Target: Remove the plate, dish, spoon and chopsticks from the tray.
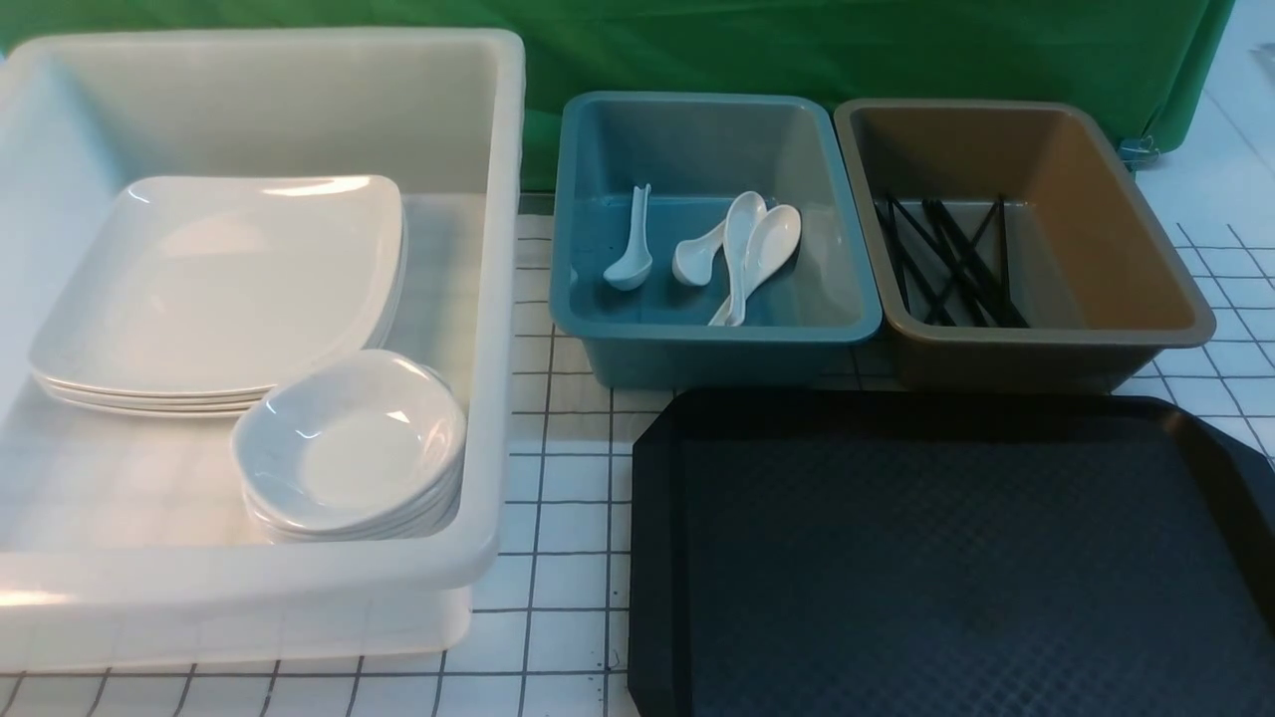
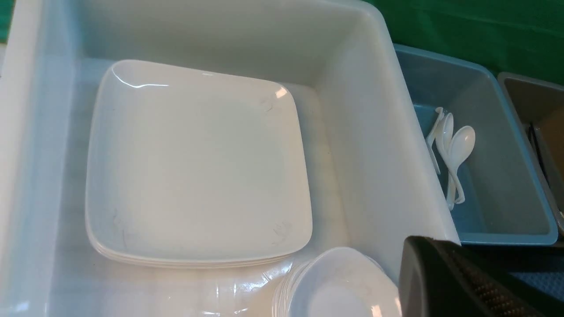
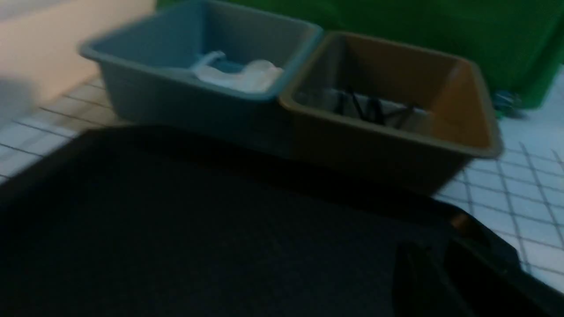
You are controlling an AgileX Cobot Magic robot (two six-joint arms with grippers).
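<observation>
Tray [image 1: 956, 558] whole in no view

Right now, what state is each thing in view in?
Black diamond-textured plastic tray: bare, nothing on it.
White square plates: stacked in the translucent white tub.
Small white dishes: stacked beside them.
White soup spoons: lying in the blue bin.
Black chopsticks: crisscrossed in the brown bin.

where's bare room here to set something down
The black tray shows bare across its whole visible surface. The brown bin's right half, beside the chopsticks, is free. Crowded: the white tub, filled by plates and dishes.
</observation>
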